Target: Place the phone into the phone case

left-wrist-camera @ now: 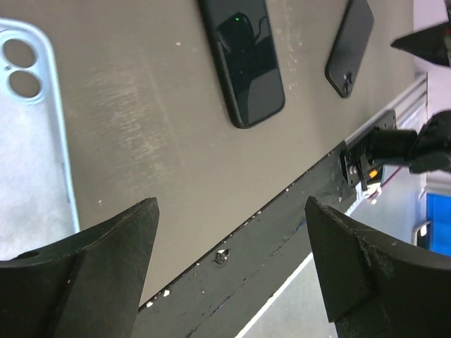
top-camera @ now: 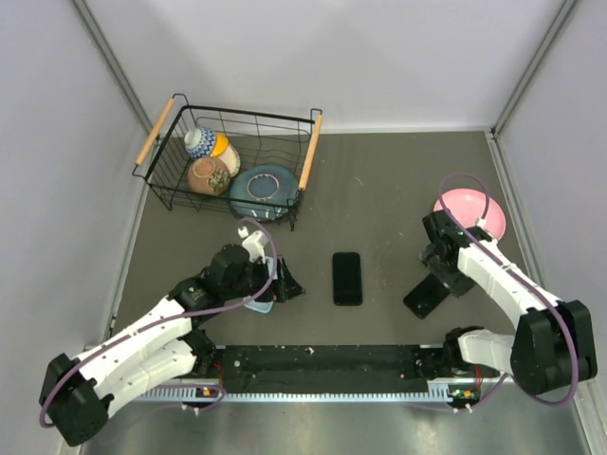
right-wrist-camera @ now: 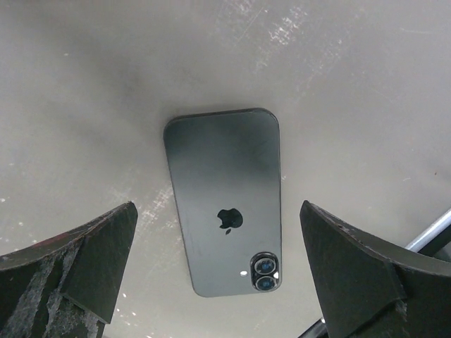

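Observation:
Two dark phones lie flat on the grey table. One phone (top-camera: 347, 279) (left-wrist-camera: 243, 60) rests screen up in the middle. The other phone (top-camera: 422, 298) (right-wrist-camera: 224, 197) (left-wrist-camera: 350, 46) lies back up, its logo and twin lenses showing. My right gripper (top-camera: 438, 272) (right-wrist-camera: 217, 211) hovers open directly above this one, a finger on each side and neither touching it. The clear, light-blue phone case (top-camera: 258, 305) (left-wrist-camera: 35, 141) lies flat near the front left, mostly hidden under my left wrist in the top view. My left gripper (top-camera: 285, 286) (left-wrist-camera: 231, 211) stands open and empty beside the case.
A black wire basket (top-camera: 166, 156) with wooden handles holds several bowls at the back left. A pink bowl (top-camera: 471, 213) sits behind the right arm. The black mounting rail (top-camera: 322, 365) (left-wrist-camera: 282, 232) runs along the near edge. Grey walls enclose three sides.

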Robot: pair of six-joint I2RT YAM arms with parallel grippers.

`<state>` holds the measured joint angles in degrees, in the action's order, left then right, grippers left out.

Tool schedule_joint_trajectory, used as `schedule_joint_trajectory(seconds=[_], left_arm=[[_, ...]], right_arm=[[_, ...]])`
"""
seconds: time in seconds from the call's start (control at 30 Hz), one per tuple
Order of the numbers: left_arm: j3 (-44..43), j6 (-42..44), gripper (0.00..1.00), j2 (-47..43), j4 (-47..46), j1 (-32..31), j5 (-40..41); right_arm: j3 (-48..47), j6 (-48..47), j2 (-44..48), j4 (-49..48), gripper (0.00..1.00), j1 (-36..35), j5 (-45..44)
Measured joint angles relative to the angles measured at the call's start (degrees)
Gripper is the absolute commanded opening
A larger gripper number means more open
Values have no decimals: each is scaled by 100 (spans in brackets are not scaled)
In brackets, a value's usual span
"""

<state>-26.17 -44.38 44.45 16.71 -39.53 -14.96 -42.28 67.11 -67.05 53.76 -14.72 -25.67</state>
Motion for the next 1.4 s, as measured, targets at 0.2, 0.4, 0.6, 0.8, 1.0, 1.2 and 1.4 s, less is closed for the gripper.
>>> schedule_joint_trajectory(seconds=[0.2, 0.4, 0.6, 0.8, 1.0, 1.2, 1.4], left_arm=[[-358, 533, 87, 229, -42, -538, 26], [-396, 662, 88, 238, -184, -673, 42], [-396, 688, 87, 269, -203, -675, 81], [-396, 699, 86, 273, -199, -678, 111], [-470, 686, 85, 358, -184, -678, 234], [-673, 688, 84, 573, -199, -678, 308], [-953, 710, 81, 1266, -315, -693, 282]], right_arm=[[177, 2, -372, -229, 97, 151, 103], [278, -2, -678, -457, 96, 179, 278], [439, -2, -791, -861, 92, 210, 402], [442, -7, -822, -981, 86, 214, 439], [437, -37, -866, -1095, 61, 221, 496], [407, -153, -885, -1095, 59, 229, 544], [378, -662, -909, -1268, 53, 254, 734]])
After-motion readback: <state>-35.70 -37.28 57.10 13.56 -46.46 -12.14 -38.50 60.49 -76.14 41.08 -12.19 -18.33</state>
